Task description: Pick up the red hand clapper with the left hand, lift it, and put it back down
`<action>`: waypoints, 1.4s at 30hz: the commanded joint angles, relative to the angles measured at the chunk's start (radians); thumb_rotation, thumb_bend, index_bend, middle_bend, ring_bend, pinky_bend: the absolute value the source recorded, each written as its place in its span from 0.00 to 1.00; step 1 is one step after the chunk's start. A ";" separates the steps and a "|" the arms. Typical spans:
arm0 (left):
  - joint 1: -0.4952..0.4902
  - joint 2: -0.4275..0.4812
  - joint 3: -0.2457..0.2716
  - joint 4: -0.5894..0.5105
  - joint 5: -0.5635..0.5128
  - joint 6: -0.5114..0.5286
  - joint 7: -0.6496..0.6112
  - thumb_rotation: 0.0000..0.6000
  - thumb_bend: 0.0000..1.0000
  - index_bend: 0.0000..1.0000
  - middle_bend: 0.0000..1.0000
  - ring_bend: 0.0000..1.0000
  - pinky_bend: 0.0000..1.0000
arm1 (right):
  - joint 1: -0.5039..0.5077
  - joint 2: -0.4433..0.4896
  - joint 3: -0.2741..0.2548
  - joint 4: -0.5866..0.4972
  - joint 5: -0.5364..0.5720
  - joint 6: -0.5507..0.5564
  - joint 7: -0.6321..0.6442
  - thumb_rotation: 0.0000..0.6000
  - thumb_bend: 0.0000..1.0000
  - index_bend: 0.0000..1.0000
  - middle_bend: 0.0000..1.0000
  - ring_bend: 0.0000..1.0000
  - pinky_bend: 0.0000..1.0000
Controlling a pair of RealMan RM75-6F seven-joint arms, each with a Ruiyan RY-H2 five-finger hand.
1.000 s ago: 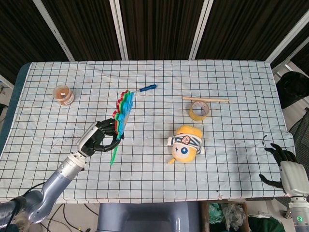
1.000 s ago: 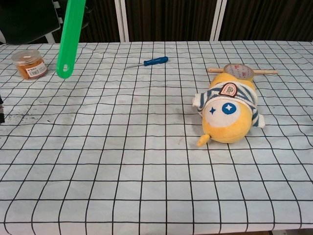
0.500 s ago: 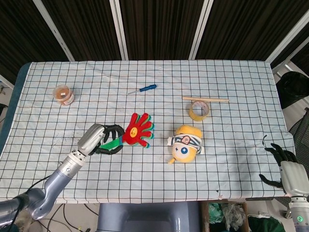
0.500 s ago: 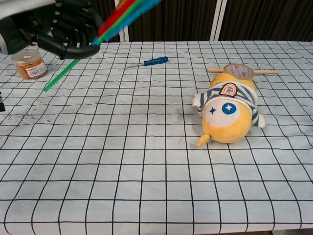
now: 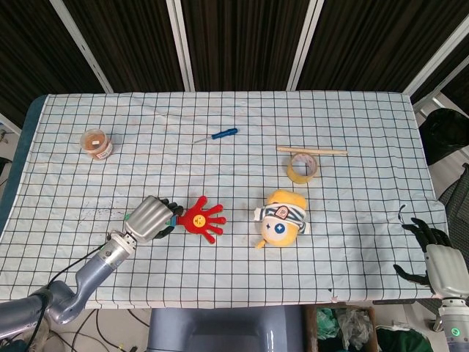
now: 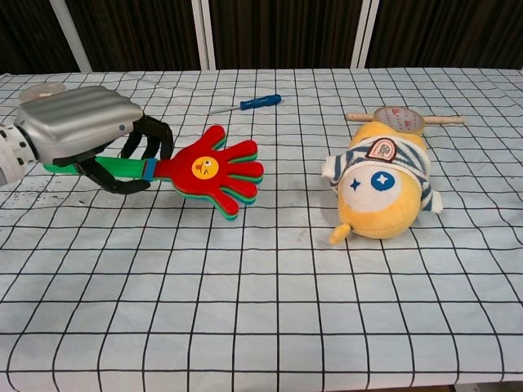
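Note:
The red hand clapper [image 5: 202, 218] [image 6: 214, 170] has a red palm with a yellow face sticker, green and blue layers under it and a green handle. My left hand [image 5: 150, 218] [image 6: 82, 139] grips the handle, and the clapper lies flat just above or on the checked cloth, left of the middle. Whether it touches the cloth I cannot tell. My right hand [image 5: 434, 249] hangs off the table's right edge, fingers spread, holding nothing.
A yellow plush toy [image 5: 281, 218] [image 6: 382, 181] lies right of the clapper. Farther back are a blue screwdriver [image 5: 219, 134] [image 6: 248, 103], a tape roll [image 5: 302, 167] with a wooden stick [image 5: 312, 151], and an orange jar [image 5: 95, 143] at the far left.
My left hand has swung the clapper from upright down to flat and lowered it toward the cloth. The right hand has not moved.

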 commanded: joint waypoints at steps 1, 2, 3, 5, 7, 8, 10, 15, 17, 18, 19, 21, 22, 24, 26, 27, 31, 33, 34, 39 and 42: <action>-0.009 -0.007 0.017 0.024 -0.006 -0.034 -0.047 1.00 0.51 0.76 0.81 0.68 0.72 | 0.000 0.000 0.000 0.000 0.000 0.000 0.001 1.00 0.12 0.21 0.11 0.18 0.15; -0.011 -0.007 0.019 0.028 -0.011 -0.042 -0.060 1.00 0.51 0.75 0.81 0.68 0.72 | 0.000 0.000 0.000 0.000 0.001 0.000 0.001 1.00 0.12 0.21 0.11 0.18 0.15; -0.012 -0.007 0.020 0.033 -0.016 -0.049 -0.071 1.00 0.51 0.75 0.81 0.68 0.72 | 0.000 0.000 0.001 0.000 0.001 0.000 0.001 1.00 0.12 0.21 0.11 0.18 0.15; -0.014 -0.009 0.023 0.046 -0.027 -0.066 -0.094 1.00 0.51 0.75 0.80 0.67 0.71 | 0.000 0.000 0.000 0.000 0.001 -0.001 0.001 1.00 0.12 0.21 0.11 0.18 0.15; -0.014 -0.013 0.023 0.059 -0.043 -0.082 -0.105 1.00 0.51 0.74 0.80 0.67 0.71 | 0.000 0.000 0.000 -0.001 0.002 -0.002 0.001 1.00 0.12 0.21 0.11 0.18 0.15; -0.013 -0.016 0.023 0.065 -0.051 -0.088 -0.106 1.00 0.51 0.73 0.79 0.66 0.71 | 0.000 0.001 0.000 -0.001 0.002 -0.003 0.001 1.00 0.12 0.21 0.11 0.18 0.15; -0.011 -0.025 0.021 0.076 -0.077 -0.108 -0.102 1.00 0.51 0.73 0.79 0.65 0.71 | 0.001 0.002 -0.001 -0.002 0.003 -0.005 0.000 1.00 0.12 0.20 0.11 0.18 0.15; -0.010 -0.037 0.005 0.078 -0.149 -0.154 -0.073 1.00 0.50 0.65 0.73 0.60 0.68 | 0.001 0.002 0.001 -0.004 0.007 -0.006 0.001 1.00 0.12 0.21 0.11 0.18 0.15; -0.013 -0.039 -0.001 0.076 -0.172 -0.169 -0.048 1.00 0.48 0.58 0.67 0.55 0.65 | 0.001 0.003 0.002 -0.004 0.008 -0.005 0.001 1.00 0.12 0.21 0.11 0.18 0.15; -0.013 -0.039 -0.003 0.074 -0.180 -0.173 -0.037 1.00 0.47 0.56 0.66 0.54 0.65 | 0.001 0.003 0.002 -0.004 0.008 -0.006 0.001 1.00 0.12 0.21 0.11 0.18 0.15; -0.013 -0.040 -0.005 0.073 -0.188 -0.176 -0.026 1.00 0.45 0.53 0.63 0.52 0.63 | 0.001 0.003 0.002 -0.004 0.008 -0.006 0.001 1.00 0.12 0.21 0.11 0.18 0.15; -0.014 -0.041 -0.008 0.068 -0.209 -0.185 0.002 1.00 0.41 0.48 0.58 0.47 0.60 | 0.002 0.004 0.001 -0.004 0.008 -0.008 0.002 1.00 0.12 0.21 0.11 0.18 0.15; -0.014 -0.040 -0.010 0.064 -0.223 -0.192 0.019 1.00 0.39 0.44 0.55 0.45 0.58 | 0.002 0.004 0.001 -0.003 0.008 -0.008 0.000 1.00 0.12 0.21 0.11 0.18 0.15; -0.015 -0.038 -0.011 0.058 -0.242 -0.202 0.044 1.00 0.36 0.37 0.51 0.41 0.54 | 0.002 0.004 0.001 -0.003 0.009 -0.008 -0.003 1.00 0.12 0.20 0.11 0.18 0.15; -0.016 -0.036 -0.013 0.053 -0.262 -0.209 0.075 1.00 0.33 0.33 0.47 0.37 0.50 | 0.001 0.004 0.002 -0.004 0.010 -0.007 -0.002 1.00 0.12 0.20 0.11 0.18 0.15; -0.016 -0.035 -0.014 0.052 -0.266 -0.210 0.083 1.00 0.31 0.31 0.44 0.35 0.48 | 0.001 0.004 0.002 -0.004 0.011 -0.007 -0.002 1.00 0.12 0.20 0.11 0.18 0.15; -0.017 -0.028 -0.018 0.029 -0.309 -0.214 0.159 1.00 0.21 0.21 0.35 0.24 0.38 | 0.001 0.004 0.002 -0.005 0.012 -0.007 -0.006 1.00 0.12 0.20 0.11 0.18 0.15; -0.018 -0.023 -0.020 0.016 -0.323 -0.210 0.189 1.00 0.17 0.18 0.32 0.20 0.34 | 0.001 0.003 0.002 -0.005 0.012 -0.007 -0.007 1.00 0.12 0.20 0.11 0.18 0.15; -0.018 -0.019 -0.022 0.004 -0.334 -0.207 0.208 1.00 0.16 0.16 0.30 0.19 0.33 | 0.001 0.003 0.002 -0.005 0.012 -0.006 -0.008 1.00 0.12 0.20 0.11 0.18 0.15; -0.008 0.025 -0.030 -0.093 -0.400 -0.188 0.284 1.00 0.12 0.11 0.25 0.14 0.30 | 0.001 0.003 0.003 -0.006 0.015 -0.006 -0.007 1.00 0.12 0.21 0.11 0.18 0.15; 0.003 0.079 -0.045 -0.191 -0.444 -0.147 0.336 1.00 0.11 0.10 0.23 0.11 0.25 | 0.001 0.004 0.003 -0.005 0.014 -0.006 -0.005 1.00 0.12 0.21 0.11 0.18 0.15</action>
